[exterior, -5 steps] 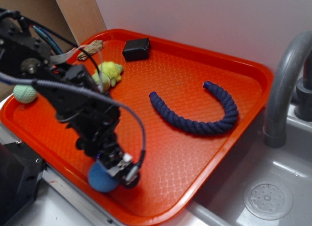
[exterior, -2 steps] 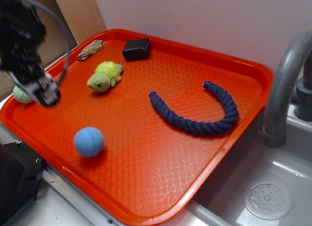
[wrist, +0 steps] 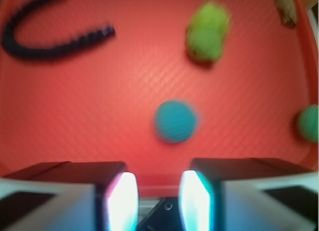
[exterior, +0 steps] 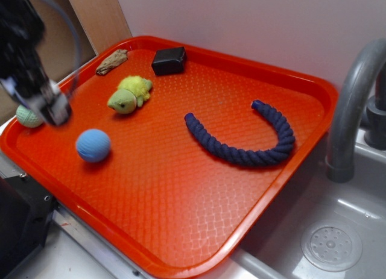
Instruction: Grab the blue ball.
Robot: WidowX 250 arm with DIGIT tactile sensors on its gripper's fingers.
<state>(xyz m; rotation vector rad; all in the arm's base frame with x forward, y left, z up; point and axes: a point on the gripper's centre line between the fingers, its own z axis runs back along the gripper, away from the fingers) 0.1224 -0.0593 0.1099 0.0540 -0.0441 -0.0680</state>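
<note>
One ball matters here: the blue ball (exterior: 93, 146) has rolled since 0.4 s ago, from the tray's front-left edge area up and left, and now sits free on the orange tray (exterior: 199, 188), left part, below the yellow-green plush toy (exterior: 129, 95) and right of the mint-green ball (exterior: 29, 116). A second ago the end effector was down on that ball at the near rim; now the end effector (exterior: 51, 107) is raised and off to the left, blurred, near the mint-green ball, apart from the blue one. Grasp failed or ball slipped out, so the task looks not done; a re-approach is needed.

End effector state: wrist view shows the two fingers (wrist: 122, 201) with a moderate gap and nothing between them, so partly spread and empty. Blue ball (wrist: 175, 122) lies ahead of the fingers in that view, slightly right of centre, not touched.

Materials:
- blue ball round, ribbed knit-like surface, likely soft and prone to rolling on the tray
- tray hard plastic, diamond-textured, raised rim
- navy rope (exterior: 247, 146) thick twisted cord, curved in a U, well right
- black block (exterior: 168, 60) boxy, matte, at the back
- brown scrap (exterior: 112, 61) rough, irregular, at the back-left rim
- grey faucet (exterior: 353, 110) and sink (exterior: 332, 243) at right
</note>
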